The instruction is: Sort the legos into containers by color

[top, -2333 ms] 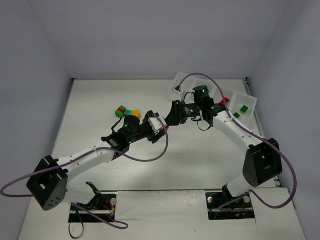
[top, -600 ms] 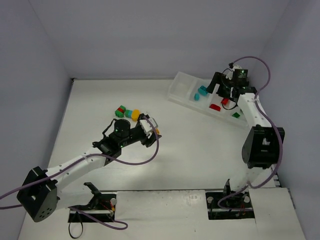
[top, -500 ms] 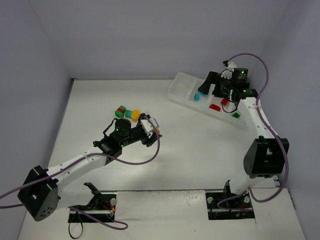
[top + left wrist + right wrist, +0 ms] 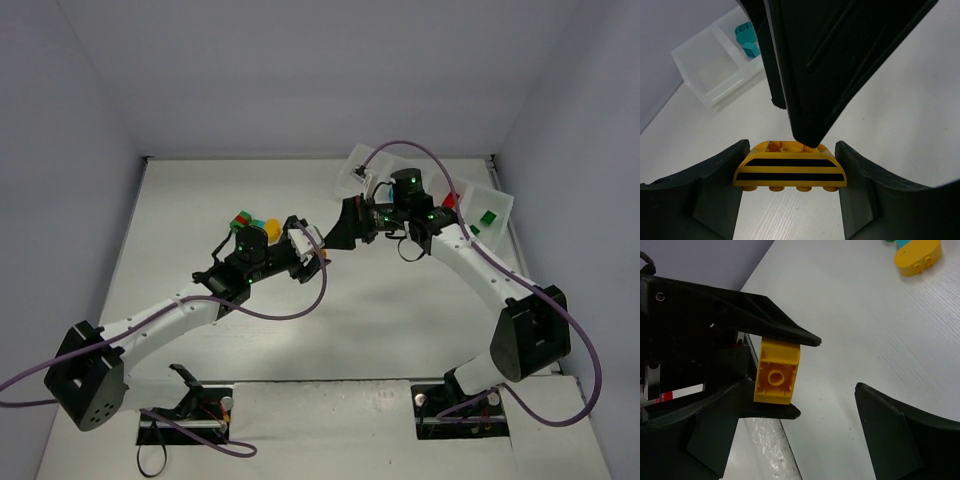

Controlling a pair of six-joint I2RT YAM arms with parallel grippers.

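Item: colour sort, partly done. Filed: the tray (image 4: 715, 70), lying aslant at the counter's (image 4: 400, 320) far right corner, holds teal bricks (image 4: 746, 40) in one compartment, a red brick (image 4: 450, 200) in another, and green bricks (image 4: 487, 215) in the end compartment nearest the right edge. The compartment at the other end shows bare in the left wrist view and is judged the place for yellow. The right arm hides much of the tray from above, so a full count cannot be told. Outstanding: a green-and-red stack (image 4: 240, 221) and a rounded yellow piece (image 4: 917, 257) lie loose on the counter, left of centre and toward the far edge. The stack will likely need splitting before it can be filed. In transit: a yellow striped brick (image 4: 790, 172), held clear of the counter near its middle. Left gripper (image 4: 312, 248): arm stretched from the near left corner toward the centre, fingers closed on the two ends of the striped brick. Right gripper (image 4: 800, 440): arm reached from the near right corner across to the centre, facing the left gripper nose to nose with its jaws spread wide and nothing in them. One of its fingers hangs just over the brick in the left wrist view. Judgement: a hand-over is set up and not yet made.
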